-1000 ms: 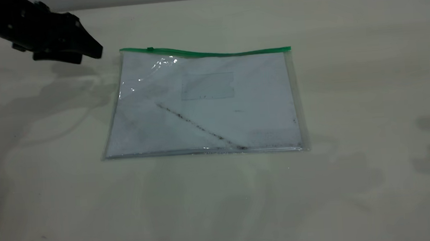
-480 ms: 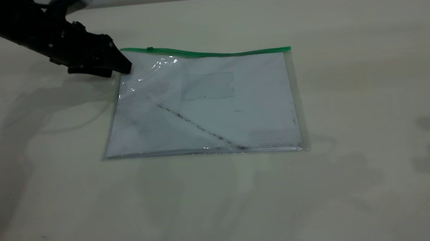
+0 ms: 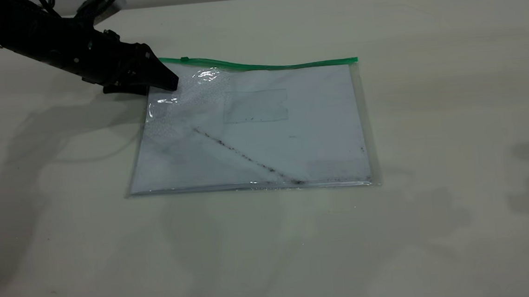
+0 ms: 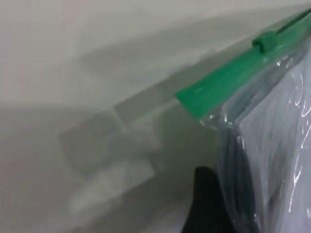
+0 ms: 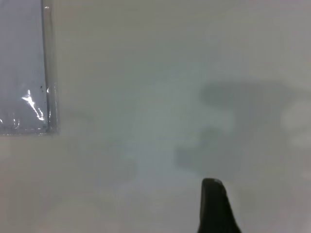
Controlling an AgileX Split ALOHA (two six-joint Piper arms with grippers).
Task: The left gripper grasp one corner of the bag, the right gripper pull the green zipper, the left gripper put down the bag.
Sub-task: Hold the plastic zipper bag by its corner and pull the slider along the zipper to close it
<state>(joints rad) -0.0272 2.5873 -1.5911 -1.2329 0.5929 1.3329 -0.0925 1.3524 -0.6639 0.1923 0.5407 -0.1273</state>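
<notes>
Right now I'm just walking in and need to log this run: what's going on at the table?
The left gripper is at the far left corner of the bag, right by the end of the green zipper, with a finger against the plastic edge. It has not clamped the corner; it is still open. The bag lies flat on the table, zipper slider near the left end. The right gripper is off to the side over bare table; only a fingertip shows.

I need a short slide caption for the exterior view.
Left gripper reaches the bag corner beside the green zipper.
</notes>
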